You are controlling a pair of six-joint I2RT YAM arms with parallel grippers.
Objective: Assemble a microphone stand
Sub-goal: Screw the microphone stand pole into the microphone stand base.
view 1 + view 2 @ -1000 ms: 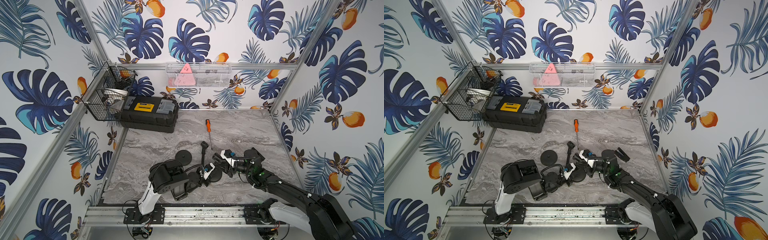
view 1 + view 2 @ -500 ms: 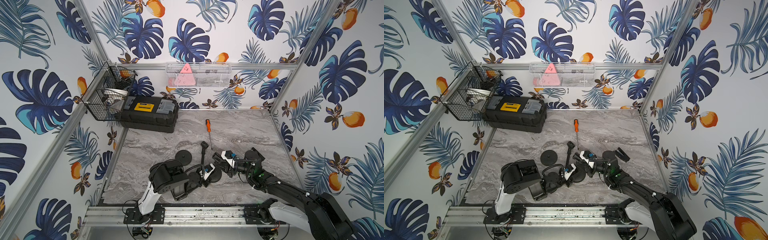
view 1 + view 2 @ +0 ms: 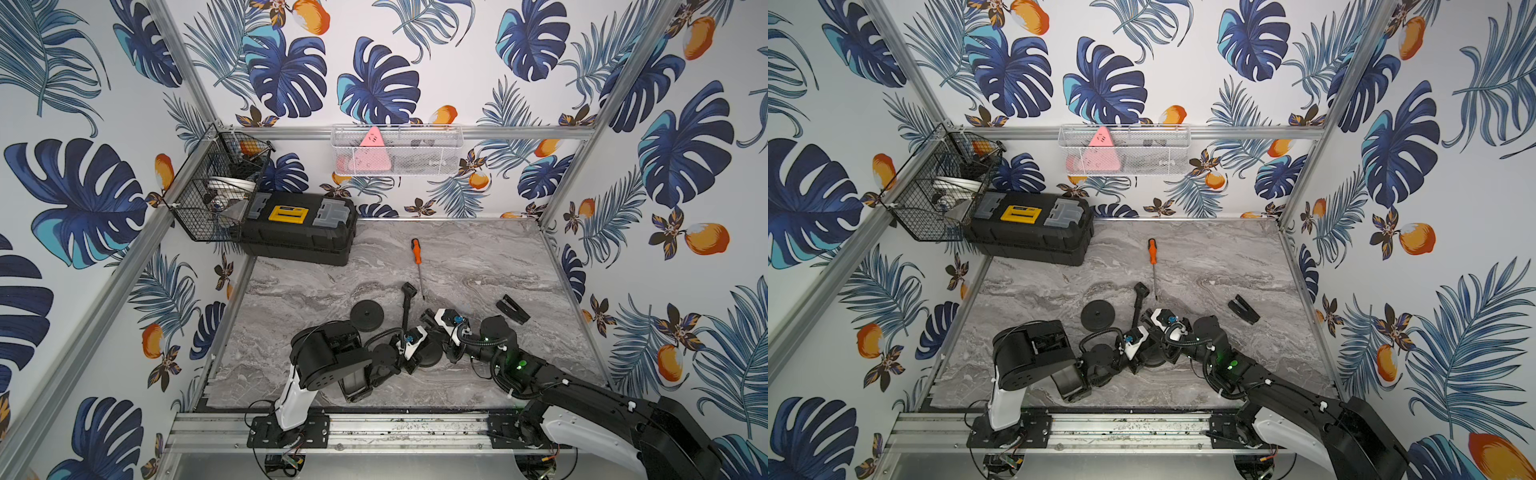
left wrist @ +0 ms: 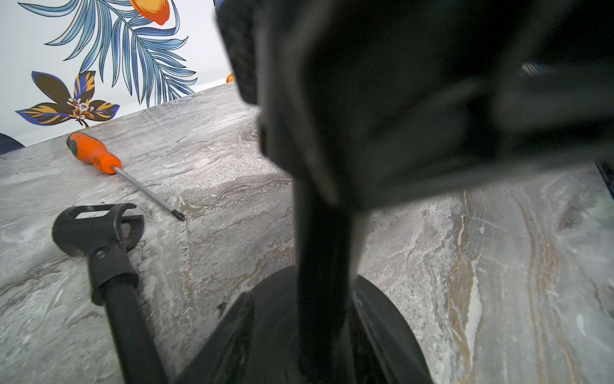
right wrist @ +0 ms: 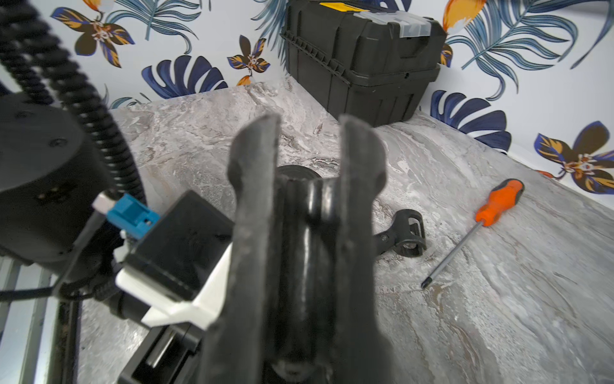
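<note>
Over the last second your right arm (image 3: 498, 332) has drawn back toward the front rail (image 3: 374, 428), leaving the small black bracket (image 3: 512, 309) on the surface (image 3: 478, 257) uncovered in a top view. The right pincer (image 3: 427, 319), closed on a black cylindrical part (image 5: 309, 252), has edged slightly nearer the pole (image 3: 405, 309).

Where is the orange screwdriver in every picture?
Top view: screwdriver near the picture's centre.
Top view: screwdriver, same spot.
Left wrist: screwdriver beyond the mic clip.
Right wrist: screwdriver beside the mic clip.
Shared landmark: the black mic clip by its tip, in all four.
</note>
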